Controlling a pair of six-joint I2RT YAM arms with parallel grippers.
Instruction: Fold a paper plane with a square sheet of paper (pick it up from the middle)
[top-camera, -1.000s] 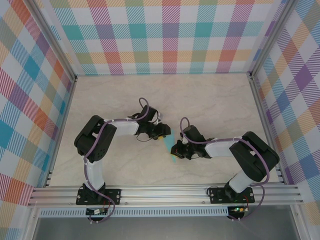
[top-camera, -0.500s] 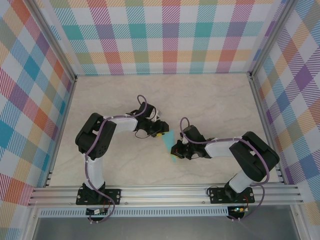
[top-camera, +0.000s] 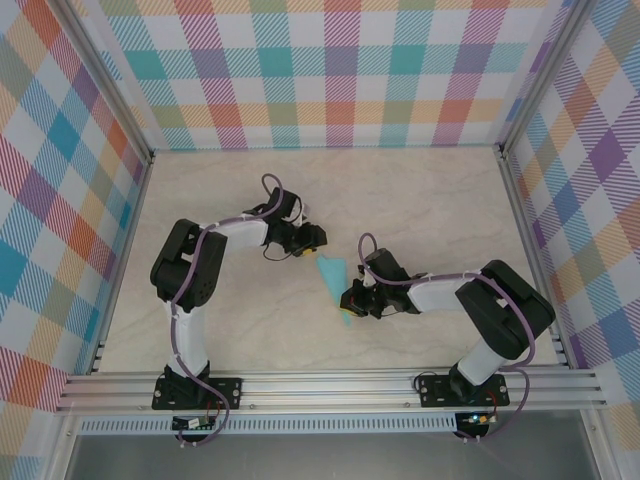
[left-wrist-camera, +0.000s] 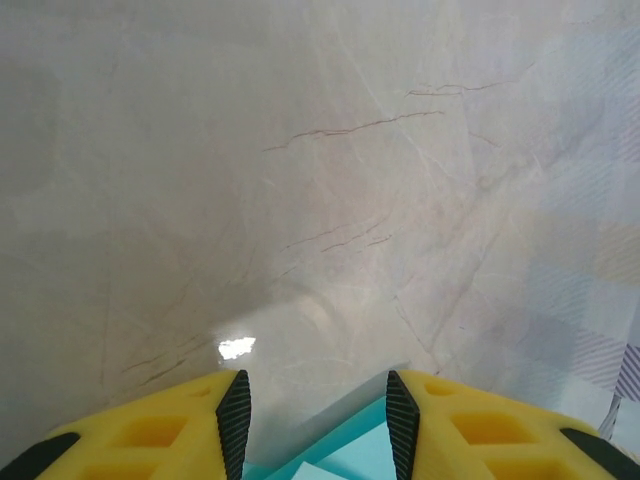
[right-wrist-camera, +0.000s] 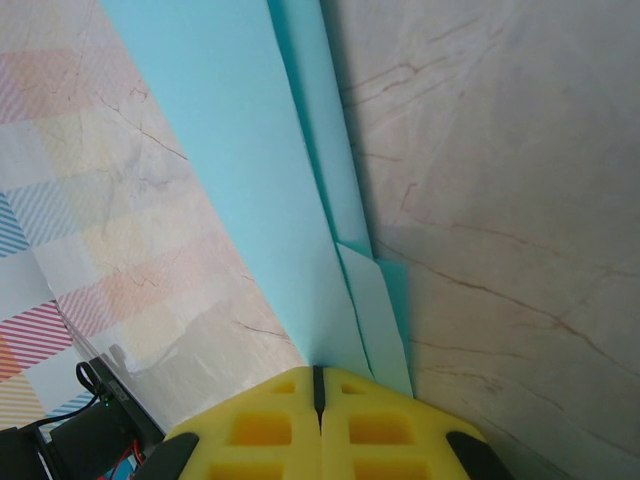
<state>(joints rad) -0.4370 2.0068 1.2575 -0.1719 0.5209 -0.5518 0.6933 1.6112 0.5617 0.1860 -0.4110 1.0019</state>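
The turquoise sheet, folded into a slim pointed paper plane (top-camera: 331, 276), lies mid-table with its wide end toward the far left. My right gripper (top-camera: 351, 298) is shut on its narrow near end. In the right wrist view the yellow fingers (right-wrist-camera: 380, 430) meet on the layered folds of the plane (right-wrist-camera: 262, 170), which stretch away over the marble. My left gripper (top-camera: 311, 240) stands open just beyond the wide end, apart from it. In the left wrist view its gripper (left-wrist-camera: 315, 402) has bare table between the pads, and an edge of the plane (left-wrist-camera: 352, 458) shows at the bottom.
The marble tabletop (top-camera: 420, 200) is walled by plaid panels (top-camera: 340, 70) at the back and both sides. An aluminium rail (top-camera: 330, 385) carrying both arm bases runs along the near edge. Purple cables loop over each arm.
My left gripper has moved toward the far side and to the left, off the plane's wide end. The right gripper and the plane have stayed put.
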